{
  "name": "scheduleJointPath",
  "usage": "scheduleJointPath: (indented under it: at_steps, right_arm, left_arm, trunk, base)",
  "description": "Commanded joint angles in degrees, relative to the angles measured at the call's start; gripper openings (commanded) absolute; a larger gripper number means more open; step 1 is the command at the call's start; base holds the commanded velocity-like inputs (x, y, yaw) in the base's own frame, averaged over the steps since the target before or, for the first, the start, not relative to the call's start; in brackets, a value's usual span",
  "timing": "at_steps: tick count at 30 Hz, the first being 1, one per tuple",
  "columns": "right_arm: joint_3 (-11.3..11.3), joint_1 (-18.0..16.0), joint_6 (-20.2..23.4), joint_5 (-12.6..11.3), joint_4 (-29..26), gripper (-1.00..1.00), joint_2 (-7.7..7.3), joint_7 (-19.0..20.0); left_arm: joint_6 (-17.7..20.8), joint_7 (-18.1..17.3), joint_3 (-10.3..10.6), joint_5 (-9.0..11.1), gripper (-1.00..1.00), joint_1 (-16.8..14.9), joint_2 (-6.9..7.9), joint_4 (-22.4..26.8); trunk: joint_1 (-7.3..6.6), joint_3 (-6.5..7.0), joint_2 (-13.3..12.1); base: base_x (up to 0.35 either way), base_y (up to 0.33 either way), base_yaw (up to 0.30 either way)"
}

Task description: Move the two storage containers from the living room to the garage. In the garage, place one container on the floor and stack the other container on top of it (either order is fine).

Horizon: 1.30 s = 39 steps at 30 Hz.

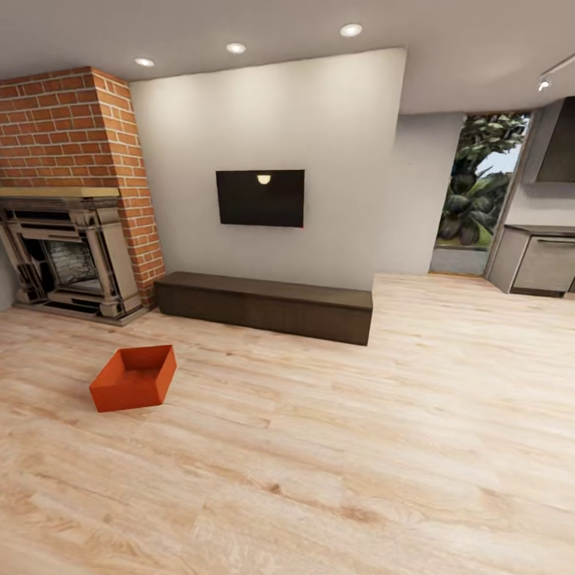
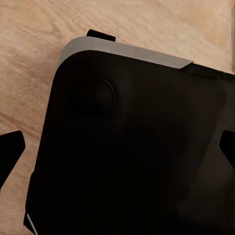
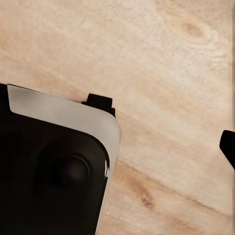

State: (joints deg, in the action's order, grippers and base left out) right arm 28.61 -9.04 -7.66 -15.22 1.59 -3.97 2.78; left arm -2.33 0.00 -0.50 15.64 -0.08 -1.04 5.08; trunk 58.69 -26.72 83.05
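Light plank floor point(image 1: 335, 479), one unlabelled red-orange storage container point(image 1: 133, 377) beyond

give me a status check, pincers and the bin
Both pincers empty, fingertips spread over wood floor. One storage container on living room planks, ahead left, open side up. Path to it looks clear; fireplace and low bench beyond.

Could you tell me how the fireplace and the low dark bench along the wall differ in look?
The fireplace has a tall red brick surround and an ornate grey frame; the bench is plain, dark brown, long and low. The fireplace has an open firebox; the bench front is closed. Both stand on the wood plank floor.
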Motion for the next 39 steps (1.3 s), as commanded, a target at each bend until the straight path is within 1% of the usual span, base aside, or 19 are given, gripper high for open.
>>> scheduleJointPath:
  at_steps: [1,39]
  right_arm:
    - [0.40,-0.06,-0.31,-0.60,0.17,1.00,0.01,0.29]
    - [0.40,-0.05,-0.34,-0.60,0.17,1.00,0.01,0.29]
  left_arm:
    - [-0.13,0.00,-0.03,0.27,1.00,-0.01,-0.01,0.01]
    - [-0.13,0.00,-0.03,0.27,1.00,-0.01,-0.01,0.02]
  trunk:
    - [0.03,-0.05,0.02]
    - [0.03,-0.05,0.02]
  base:
    - [0.324,0.000,0.000]
    - [0.324,0.000,0.000]
